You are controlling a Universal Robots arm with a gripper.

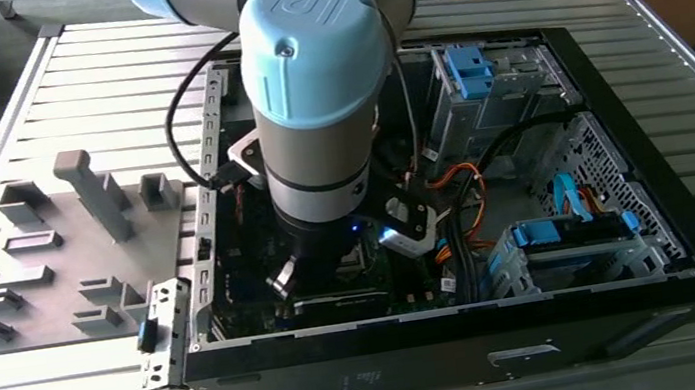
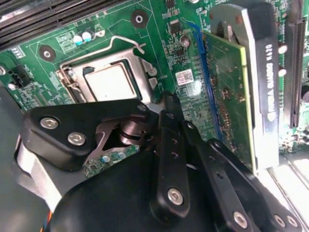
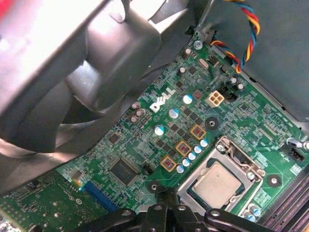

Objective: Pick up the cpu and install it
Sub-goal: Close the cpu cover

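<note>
The cpu (image 2: pixel 110 82) (image 3: pixel 217 182), a small square chip with a dull grey-silver face, lies flat inside the metal-framed socket (image 2: pixel 142 72) (image 3: pixel 251 169) on the green motherboard (image 3: pixel 145 145). In both wrist views my gripper (image 2: pixel 161 101) (image 3: pixel 167 192) hovers just beside the socket's edge, its black fingers drawn together with nothing between them. It does not touch the chip. In the exterior view the arm (image 1: pixel 316 108) reaches straight down into the open computer case (image 1: pixel 677 242), and its wrist partly hides the gripper.
A grey tray (image 1: pixel 60 253) of raised blocks lies at the exterior view's left, beside the case. An upright expansion card (image 2: pixel 231 96) stands close to the socket. A large fan housing (image 3: pixel 96 63), coloured wires (image 3: pixel 241 43) and blue drive bays (image 1: pixel 568 231) crowd the case.
</note>
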